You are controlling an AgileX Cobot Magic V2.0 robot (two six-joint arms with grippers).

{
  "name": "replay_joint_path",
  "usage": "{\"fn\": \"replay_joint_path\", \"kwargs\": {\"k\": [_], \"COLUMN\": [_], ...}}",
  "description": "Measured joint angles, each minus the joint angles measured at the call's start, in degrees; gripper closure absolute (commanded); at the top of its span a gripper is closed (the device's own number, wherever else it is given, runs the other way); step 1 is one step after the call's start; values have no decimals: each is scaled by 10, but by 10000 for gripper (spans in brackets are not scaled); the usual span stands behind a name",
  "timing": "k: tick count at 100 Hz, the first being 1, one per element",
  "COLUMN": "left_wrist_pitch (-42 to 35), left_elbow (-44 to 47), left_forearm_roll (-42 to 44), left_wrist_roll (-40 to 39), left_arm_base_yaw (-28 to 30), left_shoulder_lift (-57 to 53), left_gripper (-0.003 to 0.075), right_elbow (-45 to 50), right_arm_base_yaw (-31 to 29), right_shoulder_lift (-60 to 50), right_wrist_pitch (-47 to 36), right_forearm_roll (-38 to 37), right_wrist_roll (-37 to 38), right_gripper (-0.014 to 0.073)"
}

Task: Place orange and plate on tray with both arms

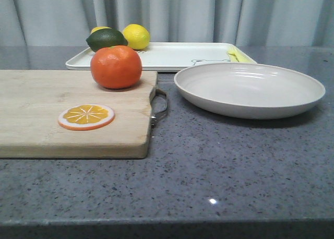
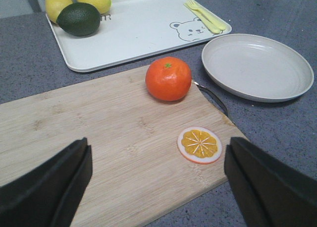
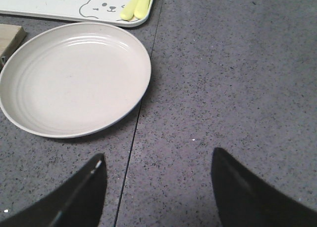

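The orange (image 1: 116, 67) sits on the far right part of a wooden cutting board (image 1: 47, 119), which occupies the left side of the grey speckled worktop (image 1: 224, 160); an orange slice disc (image 1: 86, 117) lies on the same board, nearer the front edge and apart from the fruit. The plate (image 1: 249, 88) rests empty on the worktop, just right of the board's metal handle (image 1: 160, 106). The tray (image 1: 172, 56) lies toward the rear edge, behind both items, carrying two lemons (image 1: 136, 36) and a dark green fruit (image 1: 106, 39) at its left end and yellow cutlery (image 2: 205, 16) at its right end. Pale curtains (image 1: 209, 14) close off the background. The left gripper (image 2: 156, 182) hangs over the board with fingers spread wide, grasping nothing. The right gripper (image 3: 158, 192) hangs over bare worktop near the plate, fingers likewise apart and empty.
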Motion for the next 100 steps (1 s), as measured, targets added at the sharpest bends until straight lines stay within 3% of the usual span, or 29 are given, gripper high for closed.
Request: {"fn": "replay_joint_path", "kwargs": {"k": [19,41,72,100], "left_wrist_pitch": [-5,-38,-55,-145], "left_elbow": [0,-11,-57,-112], "left_forearm_roll": [-16,-124,-195,-214], "left_wrist_roll": [11,118,238,299], "left_arm_base_yaw": [0,0,-3,-108], "left_shoulder_lift": [3,60,218,342], "left_gripper": [172,172,172,160], "right_elbow": [0,0,-1,-1], "right_arm_base_yaw": [0,0,0,0], "right_shoulder_lift": [0,0,0,0], "right_wrist_pitch": [0,0,0,0], "right_forearm_roll": [0,7,8,8], "right_wrist_roll": [0,0,0,0], "right_gripper": [89,89,89,89]}}
